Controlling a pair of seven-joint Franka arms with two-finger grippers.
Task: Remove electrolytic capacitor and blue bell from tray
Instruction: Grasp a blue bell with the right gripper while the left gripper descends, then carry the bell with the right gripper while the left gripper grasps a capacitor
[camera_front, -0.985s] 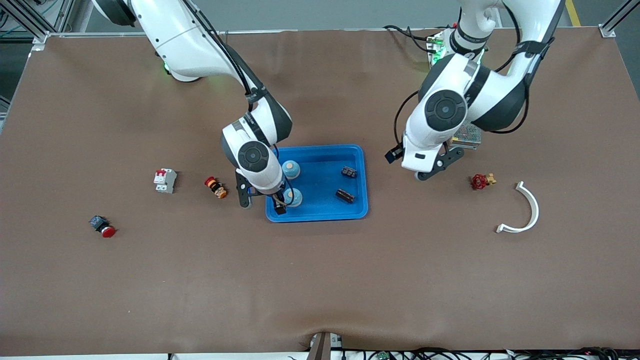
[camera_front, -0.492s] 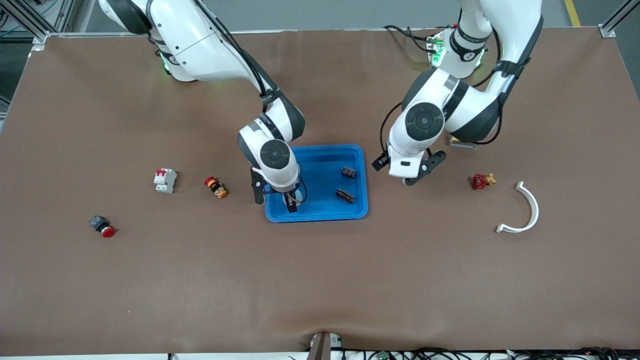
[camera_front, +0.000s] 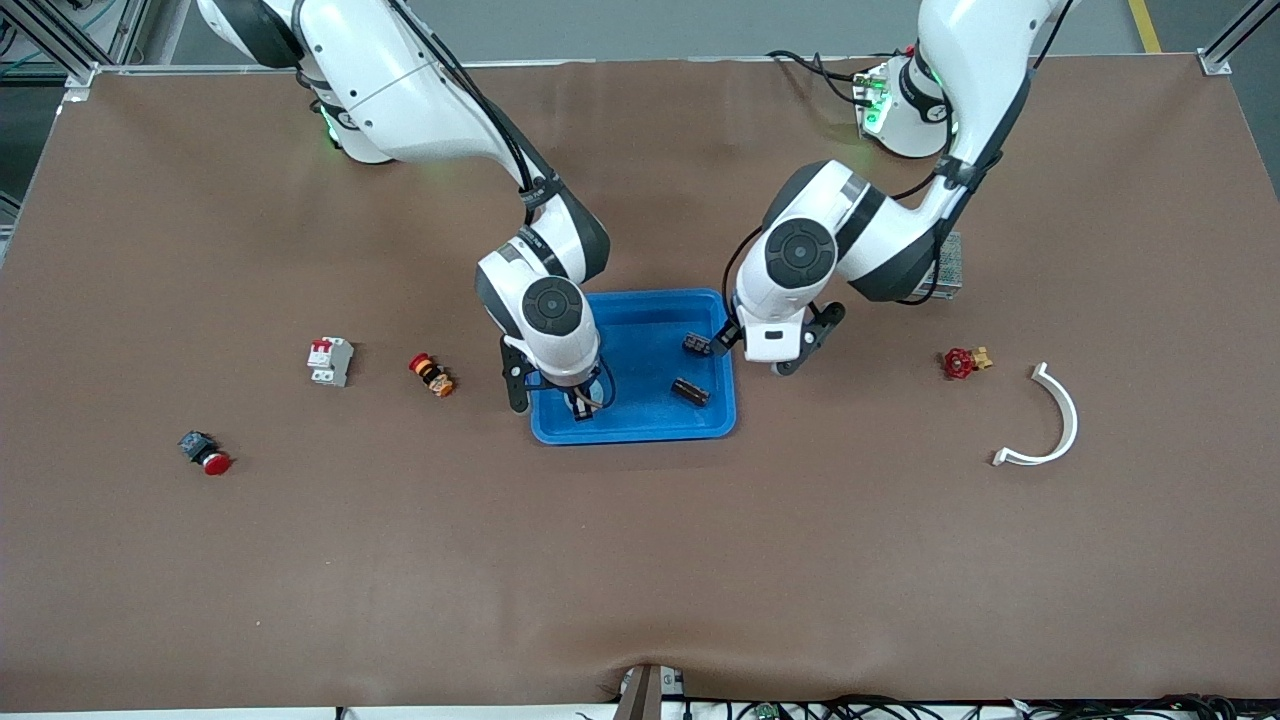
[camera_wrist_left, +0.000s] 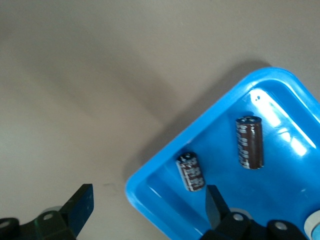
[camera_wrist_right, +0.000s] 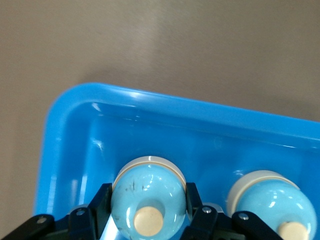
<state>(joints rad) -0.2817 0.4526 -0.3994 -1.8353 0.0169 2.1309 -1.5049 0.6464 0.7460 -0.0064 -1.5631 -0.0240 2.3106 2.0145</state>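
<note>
A blue tray (camera_front: 650, 425) sits mid-table. In the right wrist view, my right gripper (camera_wrist_right: 148, 212) is shut on a light blue bell (camera_wrist_right: 148, 192) in the tray corner, and a second bell (camera_wrist_right: 270, 200) stands beside it. In the front view the right gripper (camera_front: 580, 405) hides both bells. My left gripper (camera_front: 752, 352) is open and hovers over the tray's rim at the left arm's end. In the left wrist view (camera_wrist_left: 147, 220) it straddles that rim (camera_wrist_left: 150, 172). One dark capacitor (camera_wrist_left: 190, 171) lies by a fingertip (camera_wrist_left: 215, 205), and another capacitor (camera_wrist_left: 249, 142) lies deeper in the tray.
Toward the right arm's end lie a white-and-red breaker (camera_front: 329, 360), an orange-and-red button (camera_front: 431, 374) and a red push button (camera_front: 205, 452). Toward the left arm's end lie a red valve (camera_front: 962, 361), a white curved piece (camera_front: 1050, 420) and a metal mesh box (camera_front: 948, 265).
My left arm has swung toward the tray; its gripper is now over the tray's rim. My right gripper shifted over the bell and has just closed on it.
</note>
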